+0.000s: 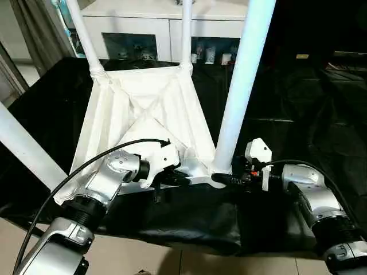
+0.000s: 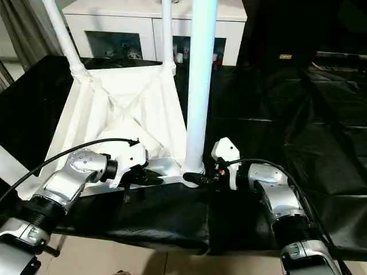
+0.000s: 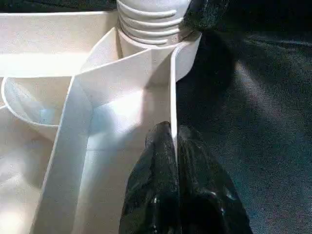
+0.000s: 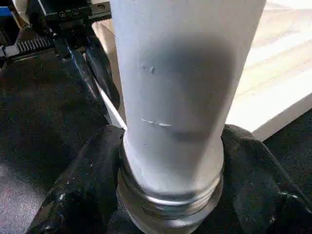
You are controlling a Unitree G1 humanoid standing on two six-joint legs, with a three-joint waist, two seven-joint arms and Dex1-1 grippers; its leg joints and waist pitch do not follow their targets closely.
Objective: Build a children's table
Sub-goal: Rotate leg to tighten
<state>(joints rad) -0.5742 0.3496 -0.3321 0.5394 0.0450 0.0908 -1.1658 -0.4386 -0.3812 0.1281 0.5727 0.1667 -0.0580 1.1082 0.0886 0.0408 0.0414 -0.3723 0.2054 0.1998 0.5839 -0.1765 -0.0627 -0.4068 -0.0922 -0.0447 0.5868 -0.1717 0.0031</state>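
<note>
The near rim of the inverted table top (image 1: 143,114), laid on a black sheet (image 1: 189,215), is pinched between the closed fingers of the left gripper (image 3: 173,161). The base of the near-right leg (image 1: 243,86), standing in its corner socket, is clasped by the right gripper (image 4: 170,195). Two far legs (image 1: 85,37) are seated upright before a white cabinet (image 1: 166,26).

Upside-down white table top (image 1: 150,114) on black sheet — X-ribbed, four white legs (image 1: 243,80) standing in corner sockets.
</note>
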